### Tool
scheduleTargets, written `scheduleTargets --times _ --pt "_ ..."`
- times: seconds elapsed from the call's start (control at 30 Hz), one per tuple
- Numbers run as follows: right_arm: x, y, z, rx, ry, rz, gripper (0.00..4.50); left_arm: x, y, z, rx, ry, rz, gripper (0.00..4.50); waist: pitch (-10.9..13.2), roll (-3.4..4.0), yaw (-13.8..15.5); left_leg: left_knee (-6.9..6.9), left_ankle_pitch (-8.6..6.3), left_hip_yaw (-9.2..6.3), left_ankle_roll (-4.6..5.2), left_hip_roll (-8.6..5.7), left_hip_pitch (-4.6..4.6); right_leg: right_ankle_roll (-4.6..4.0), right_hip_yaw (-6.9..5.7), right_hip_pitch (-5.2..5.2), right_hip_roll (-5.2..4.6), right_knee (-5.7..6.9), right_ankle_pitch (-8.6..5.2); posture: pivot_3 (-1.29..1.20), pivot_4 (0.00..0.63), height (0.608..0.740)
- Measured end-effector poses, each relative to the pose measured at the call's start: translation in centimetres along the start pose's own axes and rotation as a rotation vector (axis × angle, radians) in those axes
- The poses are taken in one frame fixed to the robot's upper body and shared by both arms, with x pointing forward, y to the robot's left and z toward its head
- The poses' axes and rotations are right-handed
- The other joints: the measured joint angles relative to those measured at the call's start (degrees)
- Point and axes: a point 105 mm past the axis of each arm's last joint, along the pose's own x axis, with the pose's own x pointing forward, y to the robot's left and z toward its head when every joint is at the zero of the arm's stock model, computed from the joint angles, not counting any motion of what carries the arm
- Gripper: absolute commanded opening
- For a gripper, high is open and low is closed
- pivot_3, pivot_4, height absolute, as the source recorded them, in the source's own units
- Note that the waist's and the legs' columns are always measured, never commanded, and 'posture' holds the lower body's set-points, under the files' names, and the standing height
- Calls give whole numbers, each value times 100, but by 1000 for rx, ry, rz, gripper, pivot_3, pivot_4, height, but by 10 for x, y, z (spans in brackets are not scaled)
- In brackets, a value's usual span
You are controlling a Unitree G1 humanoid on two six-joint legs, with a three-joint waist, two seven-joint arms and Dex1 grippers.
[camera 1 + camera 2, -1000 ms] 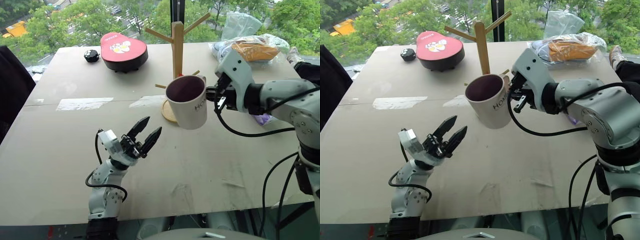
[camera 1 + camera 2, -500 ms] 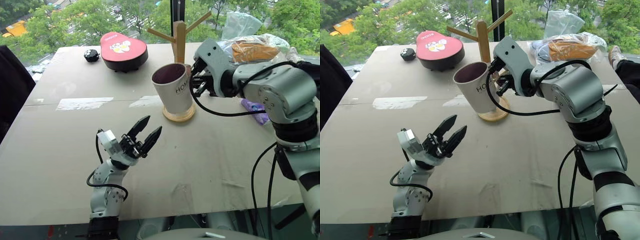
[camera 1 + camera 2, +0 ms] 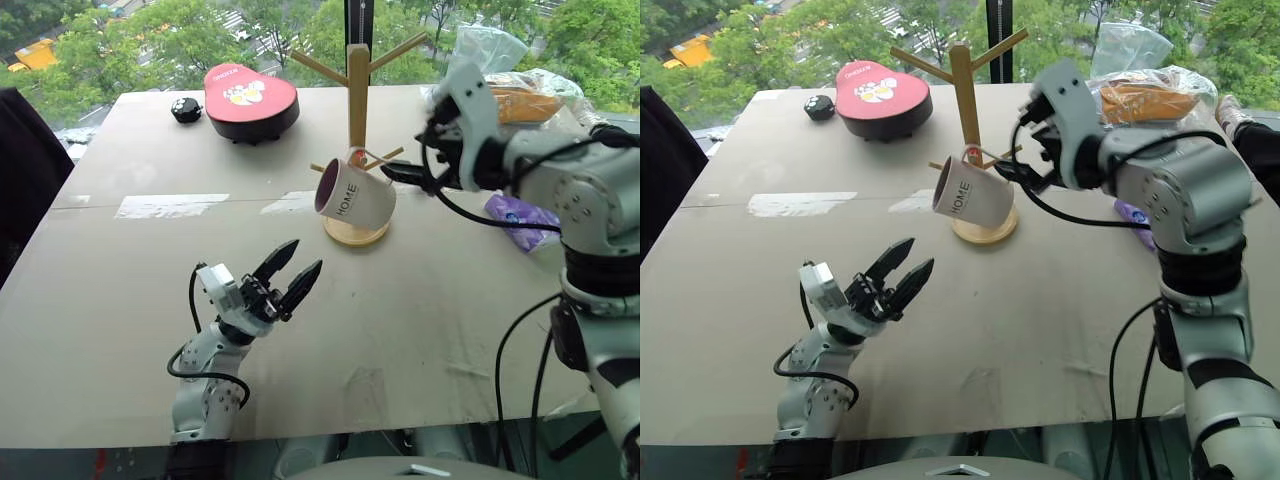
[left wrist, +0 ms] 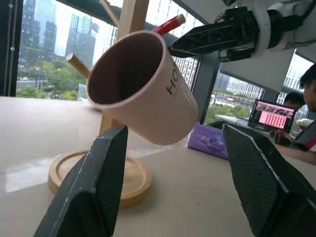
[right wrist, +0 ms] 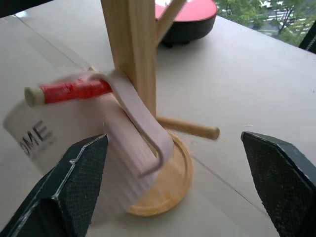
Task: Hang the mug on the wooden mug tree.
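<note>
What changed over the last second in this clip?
The right gripper carried the cream-white "HOME" mug onto a lower peg of the light wooden mug tree, then opened and released it; the mug hangs by its handle. The left gripper stayed open above the table.

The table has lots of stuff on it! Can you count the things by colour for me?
White: 1, the mug
Light wood: 1, the wooden mug tree
Red: 1, the heart-shaped box
Black: 1, the small round thing
Purple: 1, the packet
Clear: 1, the plastic bag
Total: 6
</note>
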Motion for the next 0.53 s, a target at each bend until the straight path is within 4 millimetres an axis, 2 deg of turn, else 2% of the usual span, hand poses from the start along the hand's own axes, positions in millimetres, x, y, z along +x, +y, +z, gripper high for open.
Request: scheduleTargets --times 0.1,0.13,0.2,0.23,0.33,0.4,0.5,0.53 --pt "-16 1 -26 44 -34 18 4443 -2 4 -11 14 92 45 3140 -3 -3 -6 -3 0 0 0 3 4 0 1 0 2 1 0 0 150 740" --pt "-23 1 -49 88 -40 22 4443 -5 5 -20 10 153 67 3140 2 4 -52 -2 1 20 -1 5 4 1 25 -14 4 19 2 0 150 740" --pt "-34 2 -72 132 -80 18 4443 -10 4 -29 17 224 77 3140 -10 -8 -15 -6 1 13 -2 12 12 -1 16 -5 9 17 2 0 150 740" --pt "-45 6 -86 159 -159 26 4443 -17 4 -36 36 303 86 3140 -22 -22 -2 -8 1 8 -3 14 18 -3 9 -1 13 16 1 0 150 740" --pt "-55 23 -133 227 -168 56 4443 -30 5 -42 80 417 110 3140 -16 8 -9 -4 1 23 -2 10 23 0 25 2 8 17 3 0 150 740" --pt "-60 26 -148 223 -190 60 4443 -33 3 -44 78 451 109 3140 -14 14 -61 -2 0 42 -1 11 43 6 43 17 11 16 18 0 150 740" --pt "-62 25 -148 181 -235 53 4443 -34 -1 -46 73 472 103 3140 -13 10 -55 -7 -1 39 -1 15 89 6 37 64 13 14 18 0 150 740" --pt "-64 26 -155 171 -253 39 4443 -36 -3 -46 80 493 96 3140 -13 4 -36 -13 -2 33 -2 22 114 5 28 90 17 8 16 0 150 740"
